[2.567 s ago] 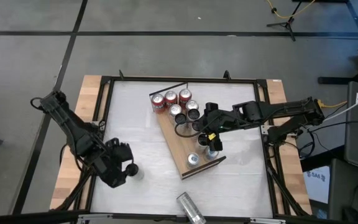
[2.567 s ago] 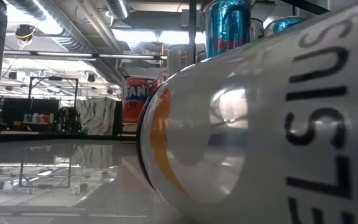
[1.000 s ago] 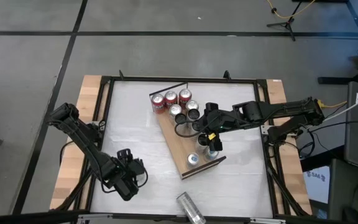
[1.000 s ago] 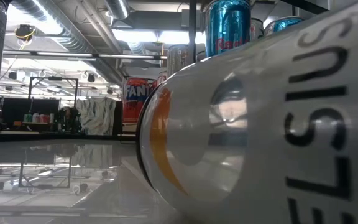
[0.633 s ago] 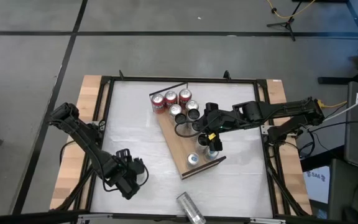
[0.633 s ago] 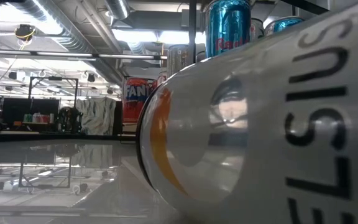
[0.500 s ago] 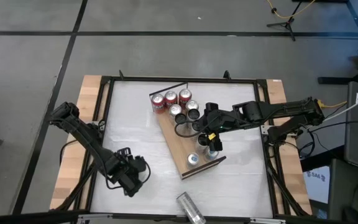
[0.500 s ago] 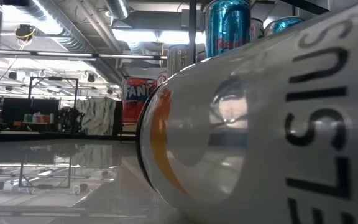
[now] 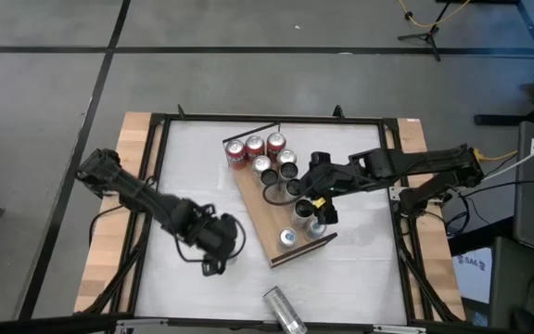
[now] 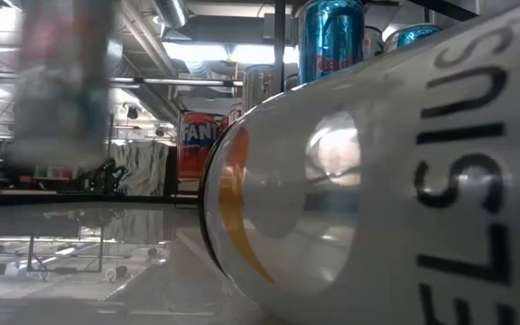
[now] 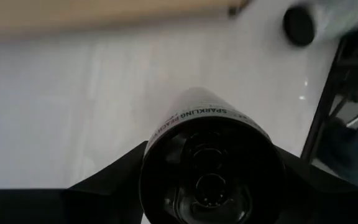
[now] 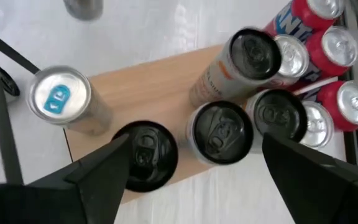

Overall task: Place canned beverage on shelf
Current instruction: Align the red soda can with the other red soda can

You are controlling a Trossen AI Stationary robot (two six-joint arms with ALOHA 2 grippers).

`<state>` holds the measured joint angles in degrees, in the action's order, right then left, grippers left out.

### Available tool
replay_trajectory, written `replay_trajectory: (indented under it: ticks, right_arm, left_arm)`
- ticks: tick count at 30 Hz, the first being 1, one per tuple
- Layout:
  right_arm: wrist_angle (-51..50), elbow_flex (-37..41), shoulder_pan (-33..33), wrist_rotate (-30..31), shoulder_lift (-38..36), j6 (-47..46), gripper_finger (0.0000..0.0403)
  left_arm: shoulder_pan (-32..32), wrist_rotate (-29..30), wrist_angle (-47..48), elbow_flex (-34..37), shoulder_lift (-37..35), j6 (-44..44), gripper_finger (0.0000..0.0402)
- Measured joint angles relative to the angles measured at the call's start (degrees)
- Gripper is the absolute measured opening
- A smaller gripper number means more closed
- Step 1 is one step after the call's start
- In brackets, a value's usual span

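Note:
A slim white can with a black top (image 11: 211,177) sits in my left gripper (image 9: 219,245), which is shut on it over the table's near left part. It shows blurred in the low view as the can (image 10: 66,81), off the tabletop. The shelf (image 9: 265,221), a light wooden board, lies slantwise mid-table and carries several upright cans: red ones (image 9: 254,146) at its far end, black-topped ones (image 12: 219,130) in the middle. My right gripper (image 9: 321,206) hangs open above those cans, touching none. My left gripper pinches the can's upper side wall (image 11: 157,146) between its two fingers (image 11: 114,180), just under the black top. The fingers come steeply from above, one on each side of the round body. The can hangs below them, roughly upright and clear of the table.
A large white can (image 9: 286,312) lies on its side at the table's near edge and fills the low view as the lying can (image 10: 377,181). A blue-topped silver can (image 12: 61,96) stands at the shelf's near end. A black frame (image 9: 156,167) rims the white tabletop.
My left gripper has travelled from the near left toward the shelf. The slim white can, which stood on the table at the low view's left edge, has come up off the surface with it.

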<state>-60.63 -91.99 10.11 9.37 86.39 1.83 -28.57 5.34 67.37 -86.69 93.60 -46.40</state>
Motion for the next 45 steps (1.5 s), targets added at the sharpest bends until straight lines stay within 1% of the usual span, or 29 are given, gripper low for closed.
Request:
replay_trajectory:
  ticks: [5, 10, 15, 20, 24, 32, 45]
  right_arm:
    - [-1.47, -3.16, -0.02, 0.02, -0.01, 0.13, 0.0353]
    - [-3.11, -6.03, -0.02, 0.01, -0.04, 0.15, 0.0353]
    - [-3.99, -6.70, -0.02, 0.02, -0.04, 0.16, 0.0353]
    - [-4.05, -6.72, -0.01, 0.01, -0.04, 0.17, 0.0353]
    - [-4.04, -6.72, -0.02, 0.02, -0.04, 0.17, 0.0353]
    - [-4.05, -6.72, -0.02, 0.02, -0.04, 0.17, 0.0353]
    - [-5.13, -6.72, 0.00, 0.02, -0.04, 0.18, 0.0353]
  left_arm:
    - [6.02, 2.80, -0.03, -7.22, 0.00, 11.05, 0.0235]
    - [12.13, 3.28, -1.14, -12.00, 1.22, 22.21, 0.0235]
    - [16.25, 1.58, -2.95, -15.21, 6.26, 32.07, 0.0235]
    - [18.01, 0.32, -4.17, -16.69, 10.71, 37.47, 0.0239]
    - [18.75, -0.51, -4.80, -16.77, 12.39, 38.02, 0.0244]
    - [18.64, -0.30, -7.31, -16.79, 12.59, 38.04, 0.0247]
    - [17.35, 0.67, -6.84, -16.20, 13.68, 37.97, 0.0248]
